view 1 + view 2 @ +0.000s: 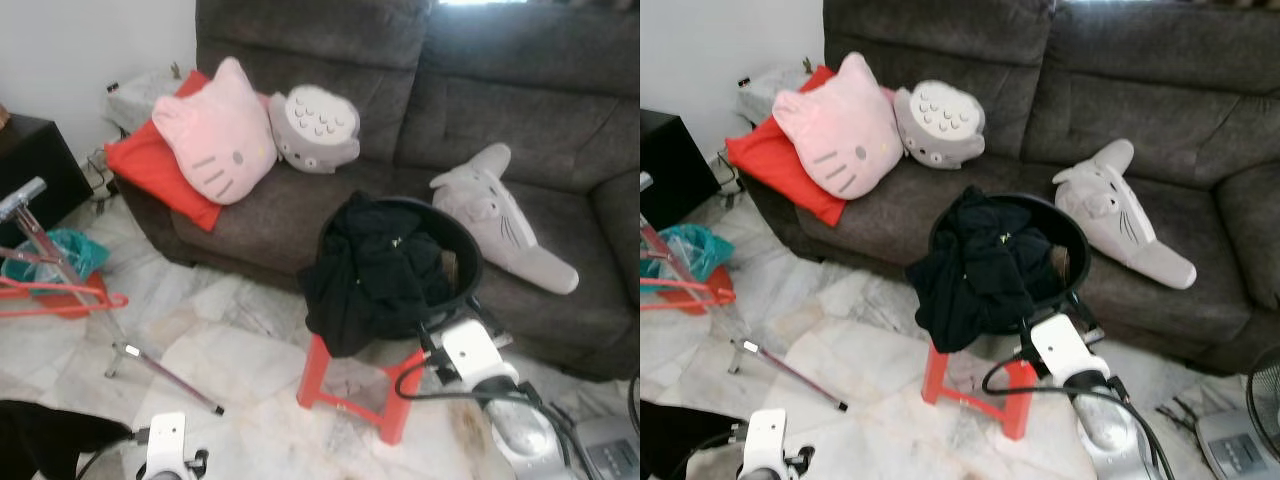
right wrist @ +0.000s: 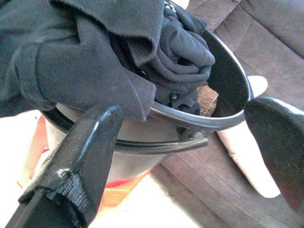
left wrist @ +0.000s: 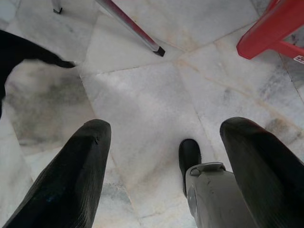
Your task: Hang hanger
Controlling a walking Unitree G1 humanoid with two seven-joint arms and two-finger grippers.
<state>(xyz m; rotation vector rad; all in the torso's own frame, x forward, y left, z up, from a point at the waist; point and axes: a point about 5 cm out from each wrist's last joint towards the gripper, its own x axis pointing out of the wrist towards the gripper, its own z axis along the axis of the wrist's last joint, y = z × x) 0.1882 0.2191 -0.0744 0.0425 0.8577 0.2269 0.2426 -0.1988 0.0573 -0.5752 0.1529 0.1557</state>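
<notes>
Red hangers (image 1: 70, 298) hang low on a metal drying rack (image 1: 40, 235) at the far left. My left gripper (image 3: 168, 128) is open and points down at the marble floor, holding nothing, just in front of a leg of the rack. A black bucket (image 1: 468, 262) heaped with black clothes (image 1: 375, 270) stands on a red stool (image 1: 350, 385). My right gripper (image 2: 187, 114) is open just in front of the bucket's rim and handle (image 2: 190, 137), with nothing between its fingers.
A rack leg (image 1: 165, 375) runs across the floor near my left arm. A black cloth (image 1: 50, 430) lies at the bottom left. Behind the stool a dark sofa (image 1: 500, 120) carries cushions and plush toys. A fan (image 1: 1260, 400) stands at the right.
</notes>
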